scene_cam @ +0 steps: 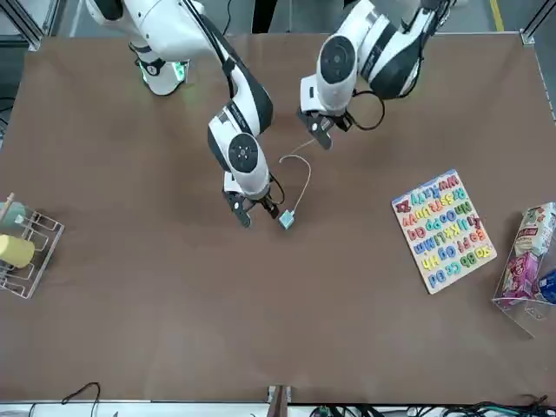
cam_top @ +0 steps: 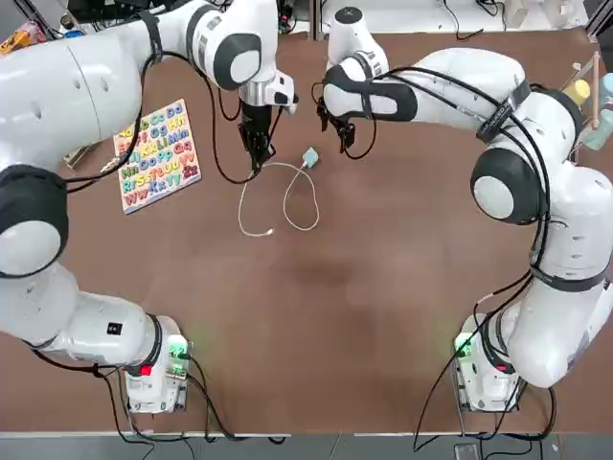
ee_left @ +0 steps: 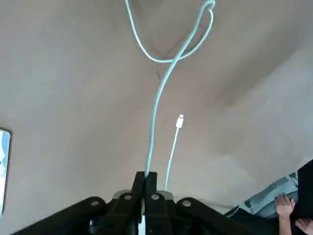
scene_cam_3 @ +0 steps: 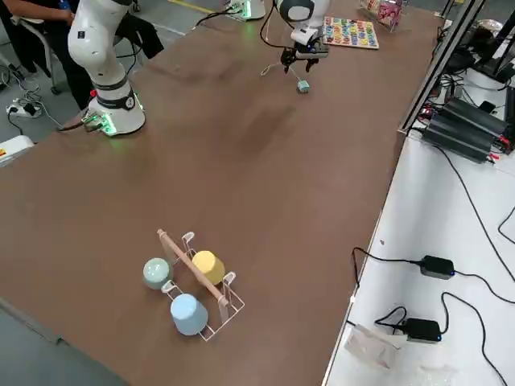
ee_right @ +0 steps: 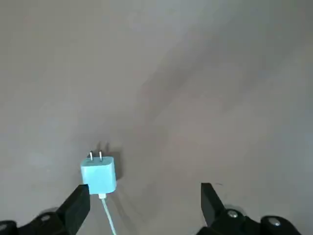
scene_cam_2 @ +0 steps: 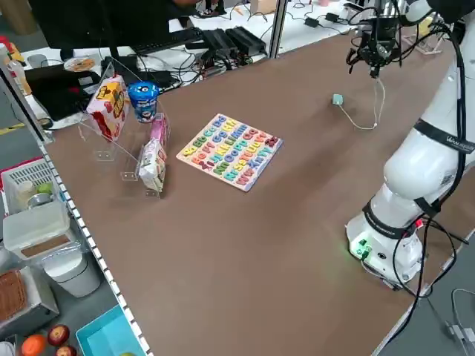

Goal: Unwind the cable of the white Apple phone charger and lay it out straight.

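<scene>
Top view: left gripper (cam_top: pixel 256 158) sits upper centre-left of frame, pointing down, fingers pinched tight on the cable (cam_top: pixel 287 196); the left wrist view confirms it, w/ the cord running straight out from between the closed pads. From the pinch point the cable arcs right to the white Apple phone charger (cam_top: pixel 309 157), which lies on the table (cam_top: pixel 316 316) just right of that gripper; rest of the cord hangs down-frame in two loose loops, not straight, w/ the tiny connector (cam_top: pixel 270 232) at the lower end of the left loop. Whether the pinched stretch is lifted off the table or lying on it can't be told from above. Right gripper (cam_top: pixel 343 134) is upper centre, just up-right of the charger, fingers spread wide, holding nothing; in the right wrist view the charger lies prongs away from the camera, close by one finger, though contact can't be told. Front view: the right gripper's tips partly hide the area beside the charger, cord is faint there. Alphabet puzzle board (cam_top: pixel 156 154) lies upper left, partly under the left arm; arm bodies cover much of the table's far edge. A person's hand (ee_left: pixel 285 207) is cut off at the lower-right corner of the left wrist view.
</scene>
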`<state>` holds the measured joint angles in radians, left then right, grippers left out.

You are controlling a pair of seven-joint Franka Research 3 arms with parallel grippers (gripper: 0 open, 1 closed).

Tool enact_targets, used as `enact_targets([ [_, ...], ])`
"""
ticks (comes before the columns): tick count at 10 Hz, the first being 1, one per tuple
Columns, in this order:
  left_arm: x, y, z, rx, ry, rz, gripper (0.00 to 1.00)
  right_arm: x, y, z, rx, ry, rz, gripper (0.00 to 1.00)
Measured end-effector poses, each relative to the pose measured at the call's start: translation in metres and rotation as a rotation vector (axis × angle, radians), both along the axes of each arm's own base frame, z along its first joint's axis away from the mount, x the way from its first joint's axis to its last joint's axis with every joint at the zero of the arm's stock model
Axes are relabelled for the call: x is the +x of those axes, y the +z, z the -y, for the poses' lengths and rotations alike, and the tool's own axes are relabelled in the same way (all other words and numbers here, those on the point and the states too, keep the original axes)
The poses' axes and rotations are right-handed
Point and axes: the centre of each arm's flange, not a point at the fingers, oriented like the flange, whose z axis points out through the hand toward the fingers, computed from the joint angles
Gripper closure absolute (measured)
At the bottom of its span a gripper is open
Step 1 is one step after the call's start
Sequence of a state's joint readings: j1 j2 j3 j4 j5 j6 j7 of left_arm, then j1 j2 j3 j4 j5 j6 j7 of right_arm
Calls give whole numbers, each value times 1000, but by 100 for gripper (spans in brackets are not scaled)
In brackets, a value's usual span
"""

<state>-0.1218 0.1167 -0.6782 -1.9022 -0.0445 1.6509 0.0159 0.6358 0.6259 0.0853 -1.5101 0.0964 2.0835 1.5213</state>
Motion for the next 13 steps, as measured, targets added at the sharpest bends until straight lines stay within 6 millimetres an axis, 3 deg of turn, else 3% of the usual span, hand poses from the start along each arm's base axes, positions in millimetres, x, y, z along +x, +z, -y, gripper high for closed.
enact_targets([
  [3, -37, 16, 12, 6, -41, 27, 96, 4, -2, -15, 13, 8, 11, 0],
  [8, -148, 88, 30, -2, -89, 97, 96, 6, -6, -20, 14, 7, 13, 0],
  [10, -191, 93, 40, 14, -148, 91, 96, 6, -5, -20, 16, 6, 16, 0],
  [13, -221, 99, 54, -23, -195, 74, 96, 3, -8, -26, 16, 14, 14, 0],
])
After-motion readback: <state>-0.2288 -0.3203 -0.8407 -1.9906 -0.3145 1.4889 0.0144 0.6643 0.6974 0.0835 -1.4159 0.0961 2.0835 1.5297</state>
